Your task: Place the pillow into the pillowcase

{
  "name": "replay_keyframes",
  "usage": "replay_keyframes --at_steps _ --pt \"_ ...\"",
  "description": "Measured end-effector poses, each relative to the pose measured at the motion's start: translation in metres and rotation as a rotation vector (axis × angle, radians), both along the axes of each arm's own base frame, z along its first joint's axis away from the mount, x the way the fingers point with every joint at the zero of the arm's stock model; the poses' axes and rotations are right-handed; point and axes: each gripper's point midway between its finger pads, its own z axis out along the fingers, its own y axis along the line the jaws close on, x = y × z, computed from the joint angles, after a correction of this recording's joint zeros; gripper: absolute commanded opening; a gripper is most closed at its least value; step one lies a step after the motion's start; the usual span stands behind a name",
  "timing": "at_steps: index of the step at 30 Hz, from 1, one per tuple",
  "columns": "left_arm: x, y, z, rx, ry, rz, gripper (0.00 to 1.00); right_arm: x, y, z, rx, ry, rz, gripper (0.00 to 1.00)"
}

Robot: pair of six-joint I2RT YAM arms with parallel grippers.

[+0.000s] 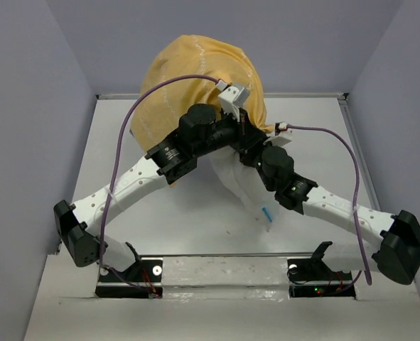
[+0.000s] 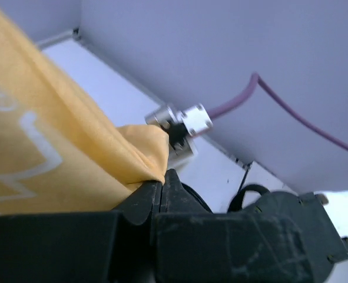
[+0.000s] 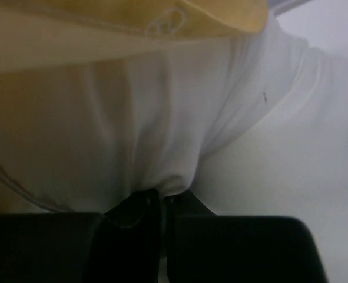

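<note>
- Nearest us, 6 o'clock in the top view: a shiny metal mounting strip (image 1: 224, 268) along the table's near edge, w/ both arm bases on it.
- The left arm (image 1: 128, 186) climbs from 8 o'clock and the right arm (image 1: 334, 204) from 4 o'clock. They meet over mid-table, and their black wrist blocks sit right over the cloth, so from above we can't see either claw.
- A purple cable (image 1: 121, 135) loops high off the left arm. A second cable (image 1: 353, 186) arcs along the rt arm and ends in a silver plug (image 2: 188, 121), which the left wrist cam sees just past the yellow cloth.
- The table (image 1: 195, 227) is pale grey.
- Right gripper (image 3: 162, 197): clenched on a pinch of white pillow fabric, which puckers into creases running away toward 12 o'clock.
- Pillow (image 1: 241, 192): white, soft and rumpled. Its near end pokes out of the case toward 6 o'clock, under & between the two wrists, w/ a small blue tag (image 1: 266, 212) near the tip.
- Left gripper (image 2: 162, 186): clamped on a folded corner of the yellow hem, fingers pressed together.
- Pillowcase (image 1: 188, 71): mustard-yellow side up, bulging like a stuffed sack at 12 o'clock, reaching past the table's far edge. Faint pale zigzag lines show on the cloth.
- Farthest: lavender-grey walls (image 1: 25, 106) box the table at 9, 12 & 3 o'clock.
</note>
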Motion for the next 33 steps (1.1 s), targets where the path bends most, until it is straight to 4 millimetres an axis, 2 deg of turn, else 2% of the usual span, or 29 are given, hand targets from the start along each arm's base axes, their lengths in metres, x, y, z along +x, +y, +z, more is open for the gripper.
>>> replay_keyframes --at_steps 1,3,6,10,11,14,15,16,19,20,22,23,24,26,27,28,29,30,31,32,33 --pt "-0.002 0.006 -0.014 0.024 0.023 0.01 0.0 0.002 0.01 -0.015 -0.011 0.032 0.031 0.0" --pt "-0.008 0.021 -0.032 0.064 0.058 0.039 0.0 -0.002 0.021 -0.025 -0.008 0.068 0.093 0.0" --pt "-0.017 0.047 -0.028 0.063 0.057 0.105 0.0 -0.017 0.036 -0.012 0.036 0.084 0.21 0.0" --pt "-0.032 0.103 0.023 -0.042 0.004 0.231 0.0 -0.046 0.073 0.027 0.129 0.079 0.419 0.0" --pt "-0.037 0.121 0.037 -0.077 -0.008 0.271 0.0 -0.062 0.088 0.044 0.169 0.074 0.509 0.0" --pt "-0.053 0.161 0.068 -0.167 -0.029 0.342 0.0 -0.094 0.109 0.08 0.262 0.053 0.681 0.0" --pt "-0.057 0.17 0.076 -0.187 -0.032 0.357 0.0 -0.107 0.112 0.09 0.302 0.055 0.743 0.0" --pt "-0.062 0.18 0.086 -0.21 -0.034 0.374 0.0 -0.11 0.112 0.092 0.311 0.056 0.755 0.0" --pt "-0.066 0.192 0.1 -0.224 -0.027 0.398 0.02 -0.12 0.102 0.107 0.414 0.086 0.868 0.0" --pt "-0.066 0.192 0.107 -0.225 -0.025 0.4 0.12 -0.119 0.096 0.109 0.445 0.1 0.888 0.0" --pt "-0.056 0.179 0.105 -0.193 -0.012 0.409 0.21 -0.103 0.075 0.105 0.512 0.121 0.893 0.0" --pt "-0.05 0.171 0.101 -0.173 -0.009 0.411 0.23 -0.091 0.063 0.097 0.54 0.139 0.874 0.0" --pt "-0.036 0.155 0.089 -0.128 0.006 0.411 0.26 -0.083 0.055 0.088 0.561 0.16 0.866 0.0" --pt "-0.004 0.123 0.061 -0.051 0.036 0.401 0.42 -0.061 0.039 0.048 0.598 0.26 0.819 0.04" --pt "0.018 0.105 0.039 -0.002 0.058 0.393 0.49 -0.052 0.034 0.028 0.61 0.314 0.792 0.07" --pt "0.037 0.095 0.022 0.033 0.08 0.401 0.62 -0.036 0.027 -0.001 0.631 0.392 0.749 0.1" --pt "0.056 0.086 0.008 0.06 0.096 0.409 0.67 -0.025 0.022 -0.021 0.643 0.447 0.718 0.12" --pt "0.091 0.069 -0.03 0.144 0.149 0.423 0.72 -0.012 0.017 -0.038 0.658 0.492 0.682 0.16" --pt "0.118 0.055 -0.058 0.198 0.179 0.428 0.76 0.008 0.008 -0.057 0.673 0.528 0.63 0.2" --pt "0.143 0.042 -0.079 0.24 0.202 0.435 0.79 0.022 0.001 -0.062 0.68 0.534 0.599 0.24" --pt "0.163 0.032 -0.101 0.28 0.22 0.437 0.8 0.051 -0.017 -0.067 0.686 0.52 0.533 0.25"
